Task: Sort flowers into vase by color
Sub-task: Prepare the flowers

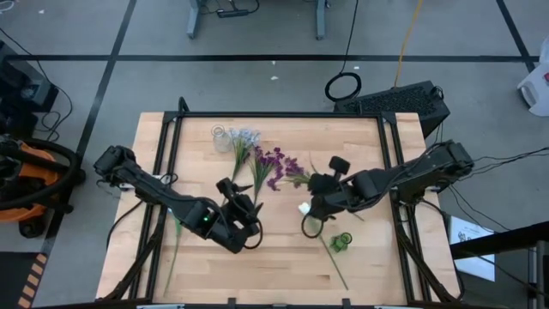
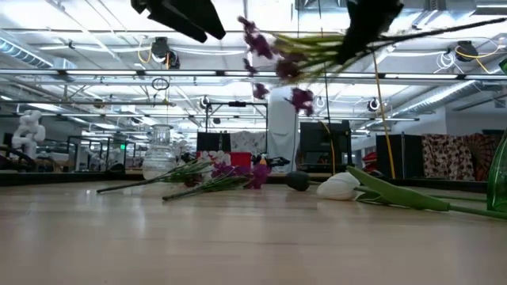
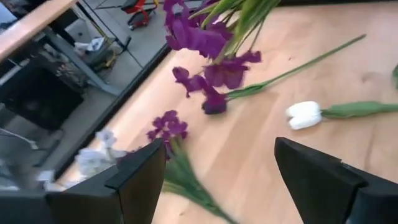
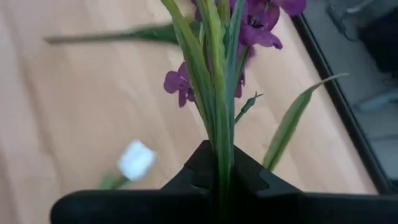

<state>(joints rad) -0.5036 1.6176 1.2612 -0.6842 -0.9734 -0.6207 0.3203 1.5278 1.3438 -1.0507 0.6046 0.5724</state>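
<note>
Currently my left gripper (image 1: 243, 212) hangs with fingers spread and nothing held, near the clear glass vase (image 1: 220, 137) and pale grey-blue stems (image 1: 243, 142). My right gripper (image 1: 318, 194) is clamped on a purple flower stem (image 4: 214, 93), lifted above the white tulip (image 2: 339, 187). I'd carry it level, probably toward that vase.

In the low view, both arms are cut off by the upper edge, and a green vase (image 2: 499, 184) is cropped at the right edge. In the right wrist view, the purple flower stem (image 4: 219, 93) is hidden below where the right end effector (image 4: 217, 180) closes around it, and the white tulip bud (image 4: 136, 160) is blurred. In the left wrist view, the pale grey-blue cluster (image 3: 93, 155) is smeared.
</note>
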